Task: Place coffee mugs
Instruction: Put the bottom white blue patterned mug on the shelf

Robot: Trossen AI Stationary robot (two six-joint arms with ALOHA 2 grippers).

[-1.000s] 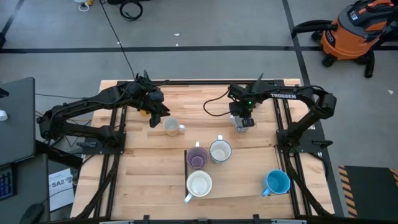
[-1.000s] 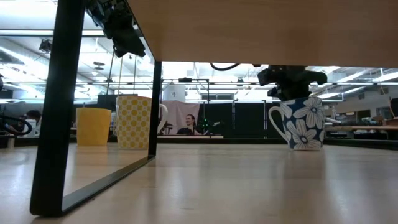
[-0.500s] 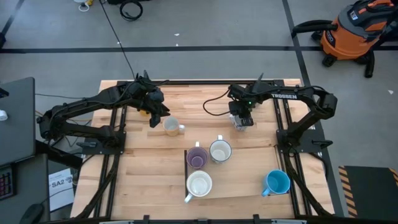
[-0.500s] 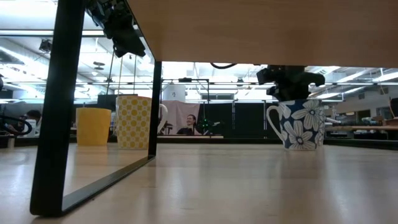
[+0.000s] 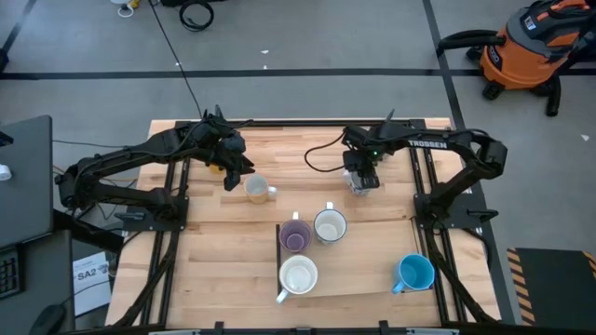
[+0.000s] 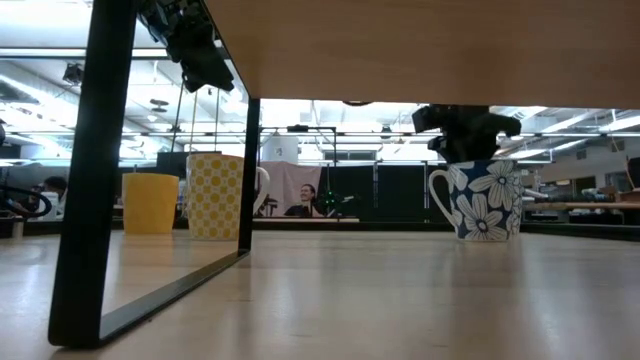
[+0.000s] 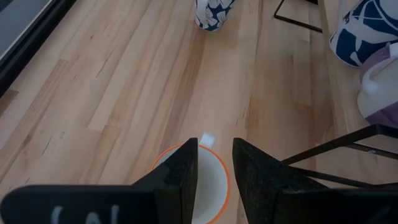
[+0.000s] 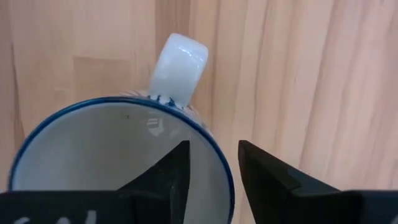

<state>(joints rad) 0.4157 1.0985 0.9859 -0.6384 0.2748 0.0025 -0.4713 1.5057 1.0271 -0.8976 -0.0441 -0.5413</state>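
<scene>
When inspected, the right gripper (image 8: 211,152) stood directly over the floral mug (image 6: 485,200), beyond the purple mug (image 5: 296,234) and toward the right-arm side of it. Its jaws were partly open and straddled the mug's wall close to the white handle, one finger inside the bowl and the other outside. Neither was seen pressing on the rim. The floral mug sat upright on the table (image 5: 214,279) with its base flat on the wood. The left gripper (image 7: 214,144) hung above the orange mug (image 7: 208,186), which lay beyond the purple mug toward the left-arm side. Its fingers were set narrowly apart with nothing between them, and the low view showed them raised clear of the mug's rim. The orange mug stood upright on the table, mouth up. A cream mug (image 5: 259,190) stood between the orange mug and the purple mug, just beside the left gripper and apart from it. A white mug with a dark rim (image 5: 330,225) stood just beside the purple mug on its right-arm side; whether the two touched could not be determined. A larger white mug (image 5: 298,275) stood near the purple mug on the side away from both grippers. A blue mug (image 5: 415,273) stood well apart from the purple mug, toward the right-arm corner. A person (image 6: 303,200) was visible in the room behind the table, far from the mugs.
</scene>
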